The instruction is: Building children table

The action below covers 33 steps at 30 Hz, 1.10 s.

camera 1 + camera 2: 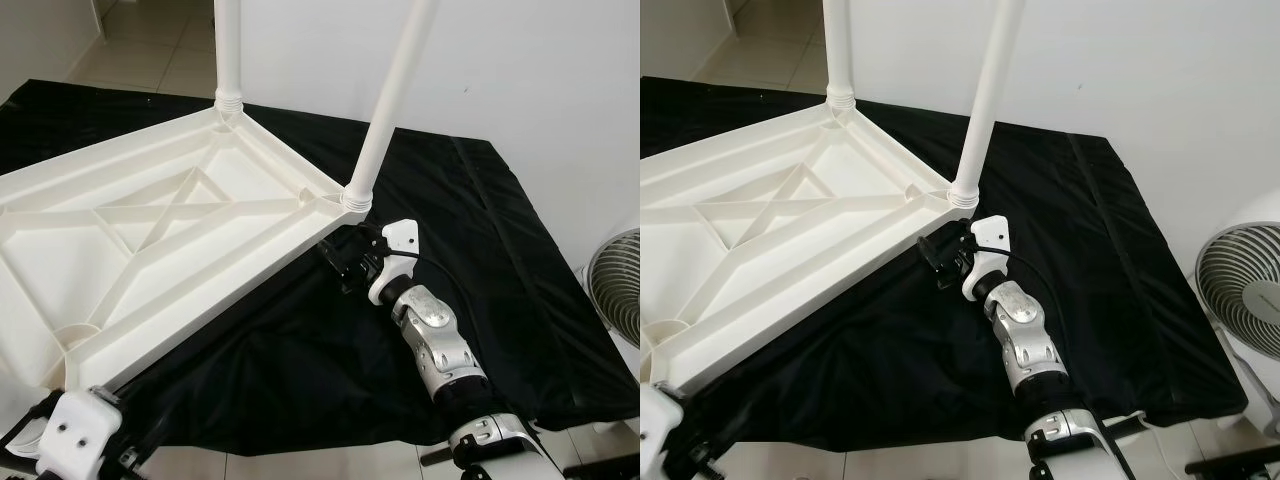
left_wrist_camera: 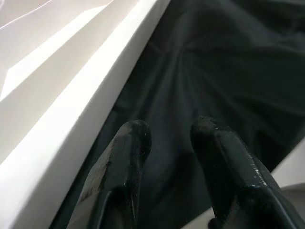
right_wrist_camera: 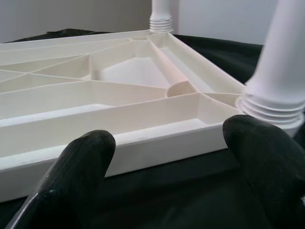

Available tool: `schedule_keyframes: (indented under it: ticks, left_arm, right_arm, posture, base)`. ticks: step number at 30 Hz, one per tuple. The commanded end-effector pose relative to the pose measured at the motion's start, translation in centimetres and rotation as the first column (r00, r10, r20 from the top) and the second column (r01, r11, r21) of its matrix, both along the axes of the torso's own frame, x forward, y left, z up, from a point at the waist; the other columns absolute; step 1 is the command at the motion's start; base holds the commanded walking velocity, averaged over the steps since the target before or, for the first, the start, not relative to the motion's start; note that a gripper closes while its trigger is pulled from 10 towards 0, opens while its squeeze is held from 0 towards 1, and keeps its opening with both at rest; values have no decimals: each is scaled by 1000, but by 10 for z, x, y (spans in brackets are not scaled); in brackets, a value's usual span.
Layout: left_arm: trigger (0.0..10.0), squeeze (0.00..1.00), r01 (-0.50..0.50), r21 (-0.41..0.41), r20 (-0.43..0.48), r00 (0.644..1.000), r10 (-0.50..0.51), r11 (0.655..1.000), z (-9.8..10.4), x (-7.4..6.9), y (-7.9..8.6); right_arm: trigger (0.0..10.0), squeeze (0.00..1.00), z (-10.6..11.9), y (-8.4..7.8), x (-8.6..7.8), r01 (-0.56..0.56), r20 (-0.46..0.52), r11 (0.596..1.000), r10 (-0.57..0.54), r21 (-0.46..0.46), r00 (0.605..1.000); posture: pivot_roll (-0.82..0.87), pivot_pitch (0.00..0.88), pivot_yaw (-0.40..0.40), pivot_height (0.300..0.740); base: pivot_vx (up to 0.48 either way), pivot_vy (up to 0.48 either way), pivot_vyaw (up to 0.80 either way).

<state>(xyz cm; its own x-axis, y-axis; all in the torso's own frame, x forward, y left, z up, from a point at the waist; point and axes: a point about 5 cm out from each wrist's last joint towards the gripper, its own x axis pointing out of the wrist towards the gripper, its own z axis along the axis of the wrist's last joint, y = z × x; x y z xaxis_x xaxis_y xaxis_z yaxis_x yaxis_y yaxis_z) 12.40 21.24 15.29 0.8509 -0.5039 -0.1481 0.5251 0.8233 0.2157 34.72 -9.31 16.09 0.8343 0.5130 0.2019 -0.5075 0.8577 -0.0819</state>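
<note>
Left eye view: the white plastic tabletop (image 1: 150, 260) lies upside down on a black cloth (image 1: 480, 300) spread over the work table, its ribbed underside facing up. Two white legs are screwed into corner sockets: the far leg (image 1: 228, 50) stands at the back corner, the near leg (image 1: 392, 100) at the corner closest to my right arm. My right gripper (image 1: 340, 262) sits just beside that corner, below the tabletop's rim, with the silver forearm running back toward the lower edge. My left gripper's white housing (image 1: 75, 430) shows at the lower left, under the near corner of the tabletop. A white fan (image 1: 618, 285) stands at the right edge, off the cloth.

Right eye view: same scene, with the right gripper (image 1: 940, 258) low against the rim under the near leg (image 1: 985, 100). The fan (image 1: 1245, 300) shows more fully here.

Left wrist view: my left gripper (image 2: 169, 136) has its two black fingers (image 2: 124, 157) apart, holding nothing, hovering over the cloth (image 2: 228, 71) right alongside the tabletop's outer rim (image 2: 86, 105).

Right wrist view: my right gripper (image 3: 167, 143) has its fingers (image 3: 81, 162) spread wide and empty, pointed at the tabletop's side wall (image 3: 143, 143). The near leg's threaded base (image 3: 276, 105) stands just beyond one fingertip, and the far leg (image 3: 161, 14) rises at the opposite corner.
</note>
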Motion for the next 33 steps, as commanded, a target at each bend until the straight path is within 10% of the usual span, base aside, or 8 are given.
schedule_keyframes:
  ticks: [1, 20, 33]
  left_arm:
    - [10000, 0, 70, 10, -19, 997, -70, 997, 5, -6, 1]
    - [10000, 0, 193, 230, -440, 895, -74, 954, 12, -57, 72]
    - [10000, 0, 78, 505, -446, 876, 183, 860, 25, -52, 141]
  right_arm:
    - [10000, 0, -3, 1, 0, -5, -3, 1000, 5, -1, 1000]
    - [10000, 0, 2, 30, 8, -36, 23, 997, 35, 66, 999]
    - [10000, 0, -1, 36, 8, -31, 23, 995, 29, 92, 999]
  posture:
    - [325, 130, -135, 740]
    - [422, 140, -51, 740]
    - [444, 128, -41, 740]
  base:
    - [0, 0, 0]
    - [0, 0, 0]
    - [0, 0, 0]
